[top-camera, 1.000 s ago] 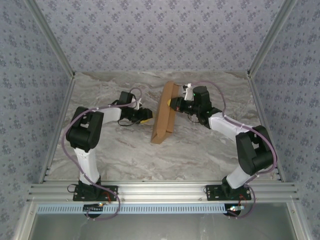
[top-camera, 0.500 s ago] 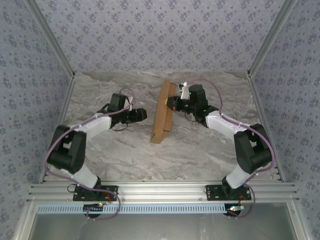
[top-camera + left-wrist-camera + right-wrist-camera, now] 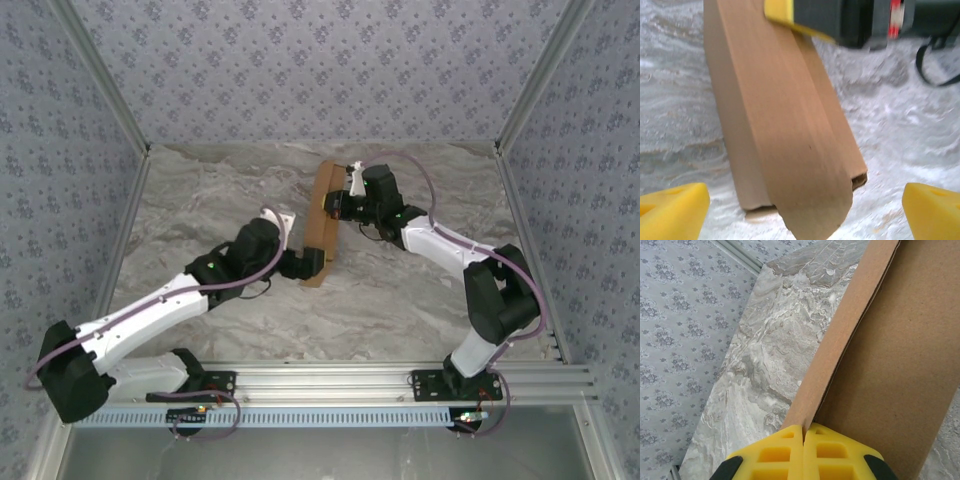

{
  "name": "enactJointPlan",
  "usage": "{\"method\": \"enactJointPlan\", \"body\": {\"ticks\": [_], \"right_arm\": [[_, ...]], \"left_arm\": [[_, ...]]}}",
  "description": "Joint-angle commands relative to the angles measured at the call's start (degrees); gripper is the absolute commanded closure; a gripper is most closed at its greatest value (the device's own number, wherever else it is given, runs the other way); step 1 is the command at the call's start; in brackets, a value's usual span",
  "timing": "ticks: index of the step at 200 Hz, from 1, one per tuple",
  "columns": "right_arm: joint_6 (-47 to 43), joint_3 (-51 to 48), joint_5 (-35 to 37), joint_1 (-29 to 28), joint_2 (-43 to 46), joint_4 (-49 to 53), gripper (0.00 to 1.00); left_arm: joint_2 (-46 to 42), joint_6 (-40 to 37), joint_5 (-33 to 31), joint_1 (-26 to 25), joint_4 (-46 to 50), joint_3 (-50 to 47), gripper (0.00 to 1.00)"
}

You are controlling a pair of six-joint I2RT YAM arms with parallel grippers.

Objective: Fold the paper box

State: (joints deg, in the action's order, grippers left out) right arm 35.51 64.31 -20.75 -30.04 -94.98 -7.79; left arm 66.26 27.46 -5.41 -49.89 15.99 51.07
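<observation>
The paper box [image 3: 322, 225] is a long, narrow tan cardboard shape lying on the marble table, running from far to near. My right gripper [image 3: 335, 205] is at its far end, shut on a thin upright cardboard wall [image 3: 840, 360], with the yellow pads [image 3: 785, 452] pressed together around it [image 3: 804, 432]. My left gripper [image 3: 308, 264] is at the box's near end, open wide. In the left wrist view its yellow fingertips [image 3: 675, 207] stand well apart on either side of a rounded flap [image 3: 810, 200] that hangs over the open end. The right gripper's yellow finger [image 3: 780, 10] shows at the top.
The marble table [image 3: 200, 200] is enclosed by patterned walls on three sides [image 3: 320, 70]. An aluminium rail [image 3: 320, 380] runs along the near edge by both arm bases. Bare marble lies left of the box and near the right arm.
My left arm has swung from the left of the table to the box's near end and its gripper has opened wide. The right gripper and the box's far end shifted slightly left.
</observation>
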Motion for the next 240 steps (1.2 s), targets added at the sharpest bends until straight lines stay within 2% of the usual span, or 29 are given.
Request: {"method": "enactJointPlan", "body": {"ticks": [1, 54, 133, 177, 240], "right_arm": [[-2.2, -0.5, 3.3, -1.2, -3.4, 8.1, 1.00], [-2.0, -0.2, 3.5, -1.7, -3.5, 8.1, 1.00], [-2.2, -0.3, 3.7, -1.7, -2.9, 8.3, 1.00], [-2.2, -0.1, 3.7, -1.6, -2.7, 8.4, 1.00], [-2.0, -0.1, 3.7, -2.0, -3.3, 7.9, 1.00]], "left_arm": [[3.9, -0.3, -12.5, -3.3, 7.7, 5.3, 0.01], [11.6, -0.5, -17.0, -6.3, 9.5, 11.0, 0.01], [17.9, 1.2, -12.3, -6.2, 7.4, 13.9, 0.01], [16.0, 2.6, -11.6, -6.3, 5.5, 12.9, 0.01], [14.9, 3.5, -14.7, -7.1, 5.2, 12.1, 0.01]]}}
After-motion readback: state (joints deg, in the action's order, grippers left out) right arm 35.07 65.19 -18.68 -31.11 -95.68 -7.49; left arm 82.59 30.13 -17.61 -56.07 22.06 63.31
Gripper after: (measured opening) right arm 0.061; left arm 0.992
